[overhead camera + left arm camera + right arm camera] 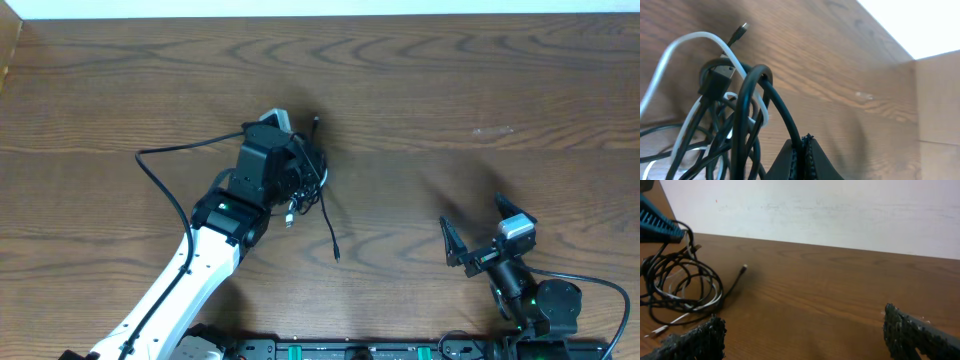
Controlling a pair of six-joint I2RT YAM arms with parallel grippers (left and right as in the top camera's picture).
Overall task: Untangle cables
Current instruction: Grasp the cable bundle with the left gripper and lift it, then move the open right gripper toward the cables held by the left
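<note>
Centre-left, one tangle of cables (318, 190), one white cable (675, 50) among black ones, clamped by the left gripper (805, 150); right gripper (478, 228), lower right, gapes wide.

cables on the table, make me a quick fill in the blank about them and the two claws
The left claw is shut on a ____ strand of the tangle.
The right claw stands ____, apart from the tangle, with nothing between its fingers.
One cable in the tangle is ____; the others are black.

Missing words: black; open; white
</note>
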